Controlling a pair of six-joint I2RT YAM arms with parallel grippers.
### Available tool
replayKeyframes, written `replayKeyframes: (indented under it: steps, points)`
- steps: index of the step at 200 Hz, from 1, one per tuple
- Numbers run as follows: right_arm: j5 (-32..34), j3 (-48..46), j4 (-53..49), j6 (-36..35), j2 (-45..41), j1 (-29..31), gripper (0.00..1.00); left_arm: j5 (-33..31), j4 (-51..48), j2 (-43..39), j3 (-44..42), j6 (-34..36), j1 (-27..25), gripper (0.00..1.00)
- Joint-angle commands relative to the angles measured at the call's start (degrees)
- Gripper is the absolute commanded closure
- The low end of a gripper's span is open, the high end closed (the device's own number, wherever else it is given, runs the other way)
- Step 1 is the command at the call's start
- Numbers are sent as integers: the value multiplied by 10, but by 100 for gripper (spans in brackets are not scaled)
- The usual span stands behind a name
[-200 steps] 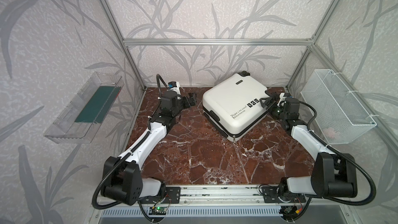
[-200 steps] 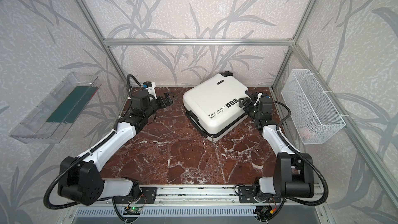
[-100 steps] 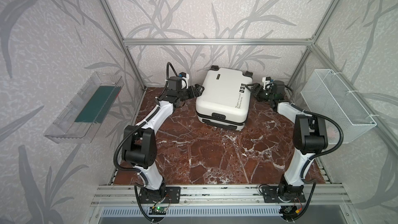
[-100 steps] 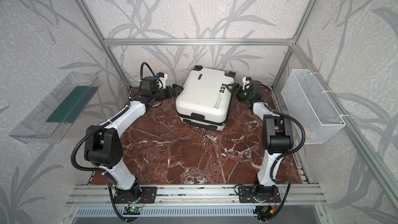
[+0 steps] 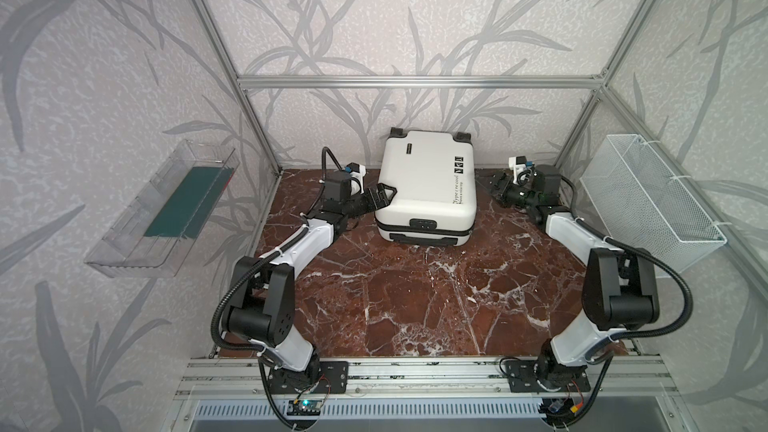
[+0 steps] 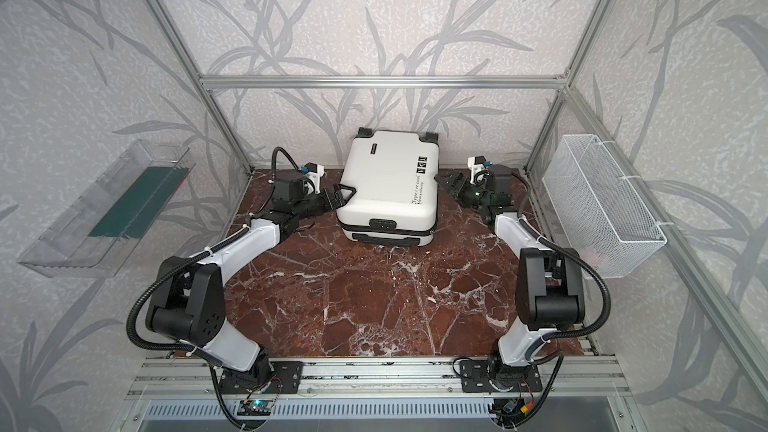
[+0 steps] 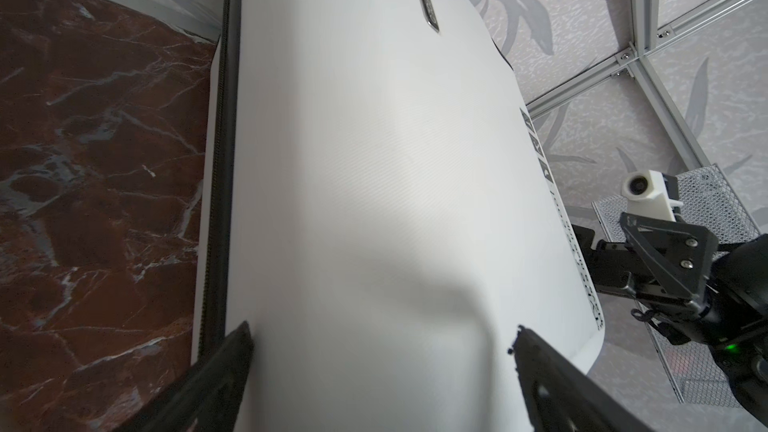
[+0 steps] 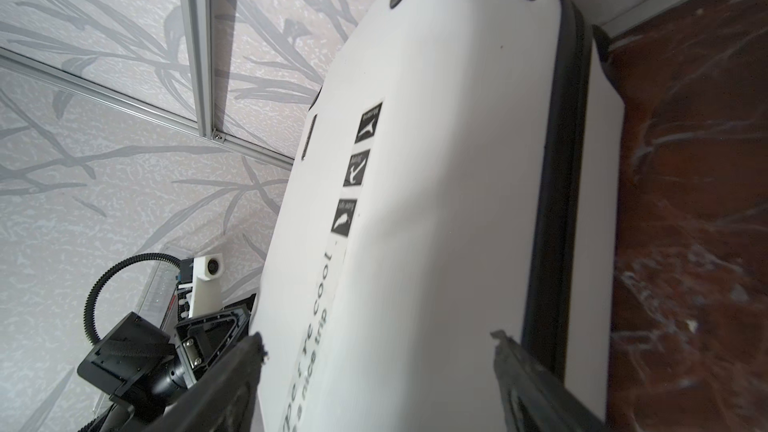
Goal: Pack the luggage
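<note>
While the luggage lies shut on the tabletop, with the left tool and right tool both open beside it, packing looks hardly begun.

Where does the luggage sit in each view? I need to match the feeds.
Top view: luggage at back centre, lying flat between the two arms.
Top view: luggage at back centre, same pose.
Left wrist: its white shell fills most of the picture.
Right wrist: its printed lid fills most of the picture.
Shared landmark: the three black icons on the lid.
</note>
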Motion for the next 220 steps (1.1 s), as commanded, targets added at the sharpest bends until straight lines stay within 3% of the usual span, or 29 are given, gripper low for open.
replayKeyframes:
  steps: [1,29,58,103,156,220]
  points:
    - [6,-70,11,-34,-64,-10,14,4,37,-26,-14,-12,-20,1]
    - [13,-177,22,-75,-149,-12,18,-1,36,-34,-25,-10,-23,1]
    - [-8,-277,97,-108,-201,-12,32,-5,39,-39,-34,-10,-23,1]
    - [-40,-344,196,-140,-176,-7,53,1,46,-30,-33,-17,-23,1]
    - [-27,-338,220,-194,-111,35,47,-4,45,-28,-33,-17,-23,1]
    - [-25,-324,275,-212,-42,36,46,-6,35,-25,-23,-16,-24,1]
